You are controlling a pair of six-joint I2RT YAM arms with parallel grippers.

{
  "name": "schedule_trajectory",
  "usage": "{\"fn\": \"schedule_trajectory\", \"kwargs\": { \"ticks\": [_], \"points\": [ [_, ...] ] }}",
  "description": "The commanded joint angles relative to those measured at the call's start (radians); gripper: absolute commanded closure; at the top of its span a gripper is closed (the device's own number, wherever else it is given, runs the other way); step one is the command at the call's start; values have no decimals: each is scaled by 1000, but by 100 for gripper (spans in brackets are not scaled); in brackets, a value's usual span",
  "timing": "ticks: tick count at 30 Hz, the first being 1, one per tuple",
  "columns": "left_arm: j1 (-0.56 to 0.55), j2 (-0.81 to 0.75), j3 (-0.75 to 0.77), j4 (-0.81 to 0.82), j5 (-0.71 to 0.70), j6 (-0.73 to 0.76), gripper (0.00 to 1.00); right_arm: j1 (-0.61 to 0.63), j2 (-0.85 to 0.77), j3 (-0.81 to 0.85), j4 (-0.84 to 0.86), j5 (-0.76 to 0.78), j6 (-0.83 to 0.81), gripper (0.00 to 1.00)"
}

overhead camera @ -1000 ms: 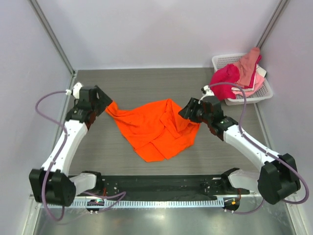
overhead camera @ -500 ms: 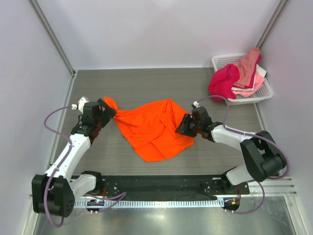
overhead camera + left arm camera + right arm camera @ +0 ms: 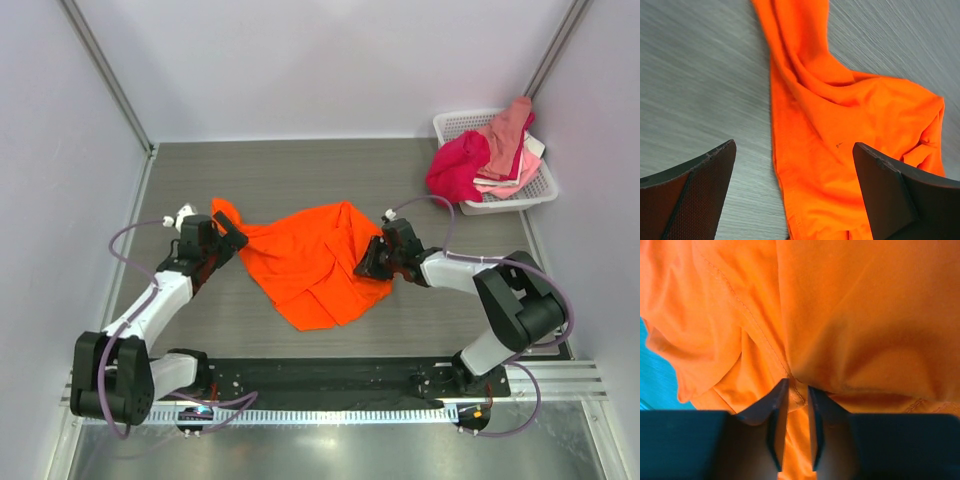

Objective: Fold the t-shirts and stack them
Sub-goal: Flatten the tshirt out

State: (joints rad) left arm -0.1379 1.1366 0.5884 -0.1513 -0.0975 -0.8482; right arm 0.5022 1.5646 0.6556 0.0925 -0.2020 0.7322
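The bright orange t-shirt (image 3: 310, 265) lies crumpled on the grey table, one sleeve stretched out to the left. My left gripper (image 3: 232, 235) hovers open over that left part; in the left wrist view its jaws (image 3: 794, 146) stand wide apart, with the orange cloth (image 3: 840, 125) below them and nothing held. My right gripper (image 3: 368, 262) sits low at the shirt's right edge. In the right wrist view its jaws (image 3: 797, 387) are nearly together, still closing over a seamed fold of the orange cloth (image 3: 865, 315). Magenta (image 3: 458, 165), salmon (image 3: 510, 130) and pale pink (image 3: 508, 182) t-shirts lie heaped in a basket.
The white lattice basket (image 3: 540, 190) stands at the back right corner, against the right wall. Walls enclose the table on the left, back and right. The black base rail (image 3: 320, 380) runs along the near edge.
My right gripper has come down onto the shirt's right edge and its jaws have narrowed onto a fold. My left gripper has drawn nearer and to the right, still open over the sleeve.
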Motion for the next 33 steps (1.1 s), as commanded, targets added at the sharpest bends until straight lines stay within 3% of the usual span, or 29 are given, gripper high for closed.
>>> {"fn": "schedule_trajectory", "kwargs": {
  "ticks": [1, 2, 5, 10, 12, 15, 20, 23, 30, 33],
  "points": [
    [-46, 31, 71, -33, 45, 55, 0, 7, 5, 65, -71, 39, -42, 76],
    [-64, 23, 67, -36, 38, 58, 0, 7, 0, 97, -86, 68, -68, 84],
    [-150, -24, 53, -48, -16, 63, 0, 6, -29, 147, -187, 154, -121, 96],
    [-304, -84, 37, -122, -51, 80, 3, 7, -90, 158, -206, 357, -174, 99],
    [-345, -104, 8, -152, -47, 69, 7, 7, -132, 92, -154, 346, -185, 94],
    [-397, -164, -27, -178, -47, 43, 17, 9, -195, -34, 62, 319, -189, 86],
    [-439, -224, -94, -194, -48, -5, 23, 7, -210, -83, 121, 311, -194, 78],
    [-454, -181, -98, -191, -41, -2, 26, 7, -198, -94, 154, 280, -191, 75],
    [-477, -58, -87, -157, 2, 12, 49, 7, -184, -102, 191, 283, -186, 74],
    [-488, -15, -81, -148, 4, 6, 52, 6, -186, -108, 200, 282, -185, 74]
  ]
}}
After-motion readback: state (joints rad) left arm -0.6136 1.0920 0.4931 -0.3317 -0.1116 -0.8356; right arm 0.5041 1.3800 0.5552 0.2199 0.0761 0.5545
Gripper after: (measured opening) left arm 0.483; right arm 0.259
